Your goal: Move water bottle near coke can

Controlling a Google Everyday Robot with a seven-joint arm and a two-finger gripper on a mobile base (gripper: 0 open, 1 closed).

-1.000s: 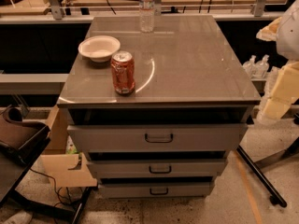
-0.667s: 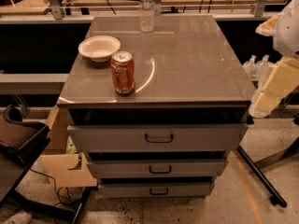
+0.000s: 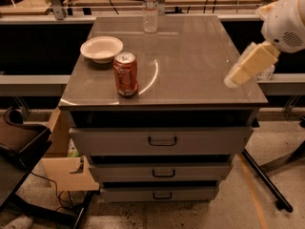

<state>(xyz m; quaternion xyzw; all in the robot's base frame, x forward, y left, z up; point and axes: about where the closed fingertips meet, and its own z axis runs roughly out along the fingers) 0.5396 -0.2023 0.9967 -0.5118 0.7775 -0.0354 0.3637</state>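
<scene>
1. Bottle [image 3: 150, 11] stands upright at the 12 o'clock edge of the cabinet top [image 3: 190, 56], far from everything else on it.
2. The can [image 3: 126, 74] stands upright at about 8 o'clock on the top, near the front edge. A white bowl [image 3: 101, 48] sits just behind it at 10 o'clock.
3. The gripper [image 3: 245, 66] hangs over the top's right edge at about 4 o'clock, well apart from the bottle and holding nothing. It is wide open.
4. The bottle likely handles as a light thing. Its thin, clear plastic walls would give under a hard squeeze, and the smooth surface could slip.
5. Being tall and narrow, it would probably tip if pushed near the cap. The safer hold looks to be around the middle of the body, at or just below the label band.
6. The clear space at the can's 3 o'clock side seems the best spot to set it down, away from the bowl.
</scene>
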